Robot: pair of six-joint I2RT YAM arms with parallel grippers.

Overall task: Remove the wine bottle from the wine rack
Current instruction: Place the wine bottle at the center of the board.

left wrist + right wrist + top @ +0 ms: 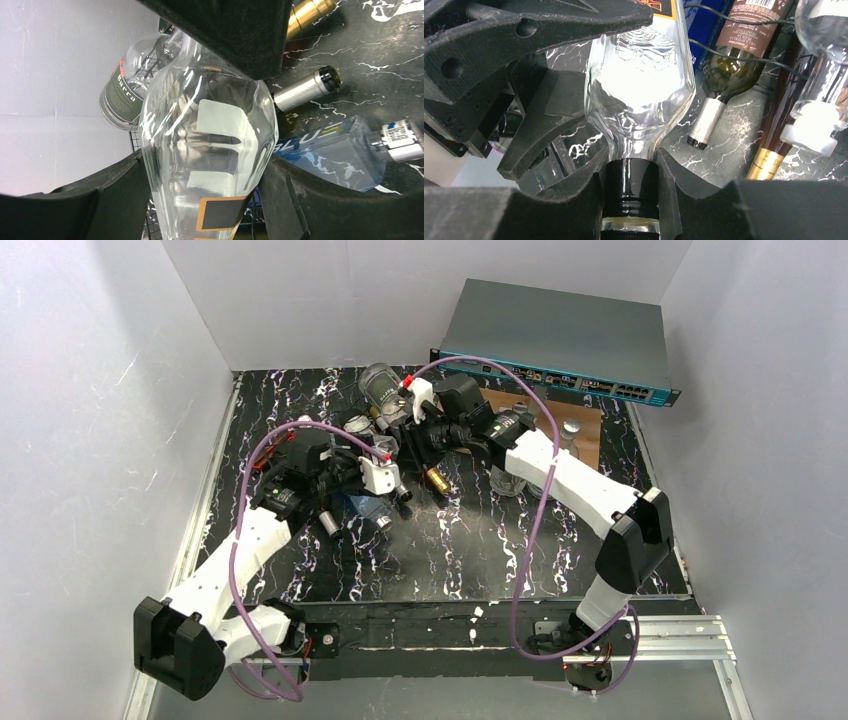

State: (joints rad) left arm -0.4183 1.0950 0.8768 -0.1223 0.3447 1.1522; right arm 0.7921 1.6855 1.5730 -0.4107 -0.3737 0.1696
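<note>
The wine bottle [639,85] lies on its side at the wine rack [150,65], long axis spanning both arms: the right gripper [631,175] has its jaws clamped on the capped neck, the left gripper [200,125] has its jaws pressed against the body.
</note>
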